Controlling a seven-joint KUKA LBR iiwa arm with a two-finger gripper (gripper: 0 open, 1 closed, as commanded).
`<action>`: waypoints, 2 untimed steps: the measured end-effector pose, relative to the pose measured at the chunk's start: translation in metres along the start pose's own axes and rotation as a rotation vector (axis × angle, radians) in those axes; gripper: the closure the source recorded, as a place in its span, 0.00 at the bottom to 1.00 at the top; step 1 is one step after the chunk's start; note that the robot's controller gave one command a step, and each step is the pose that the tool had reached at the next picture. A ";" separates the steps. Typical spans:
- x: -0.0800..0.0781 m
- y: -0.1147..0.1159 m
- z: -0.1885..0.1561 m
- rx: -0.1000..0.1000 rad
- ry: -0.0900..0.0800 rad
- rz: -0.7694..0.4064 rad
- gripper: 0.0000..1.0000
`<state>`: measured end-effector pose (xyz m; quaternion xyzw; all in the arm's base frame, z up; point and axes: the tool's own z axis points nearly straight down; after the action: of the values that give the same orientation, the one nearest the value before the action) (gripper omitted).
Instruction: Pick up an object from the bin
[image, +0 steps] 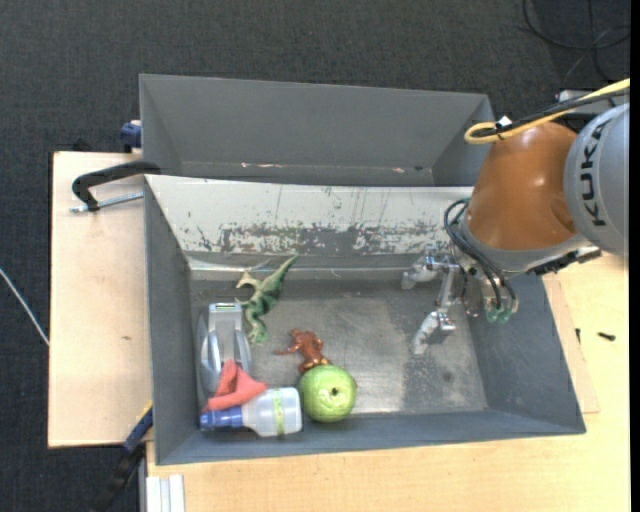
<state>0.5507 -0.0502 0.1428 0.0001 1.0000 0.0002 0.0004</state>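
The jaws stand open, their two metal tips spread apart, with nothing between them but the bare grey floor of the bin (380, 330). They hang low in the bin beneath the arm's orange cover (520, 190).

The nearest things lie in a loose cluster around a green apple (328, 393), which rests by the bin's near wall. Taking that apple as the mark, the jaws are up and to its right in the camera view, well apart from it, over the floor and touching none of the things.

- One green apple, round, its stem end facing up.
- One small reddish-orange toy figure (305, 348), just above the apple and a little to its left, near it but not clearly touching.
- One green toy dinosaur (262, 295), long-tailed, farther up and left of the apple, by the foot of the far wall.
- One clear plastic bottle (262, 413) with a blue cap, lying on its side just left of the apple and touching it or nearly so.
- One red piece (235, 385), left of the apple, lying over the bottle's capped end.
- One clear plastic container (222, 345), up and left of the apple, beside the red piece; its exact kind is hard to tell.
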 end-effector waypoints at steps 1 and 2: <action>0.014 0.026 -0.046 -0.006 0.003 -0.046 0.00; 0.012 0.011 -0.069 0.002 -0.012 -0.131 0.00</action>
<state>0.5385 -0.0388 0.2119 -0.0654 0.9978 -0.0008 0.0062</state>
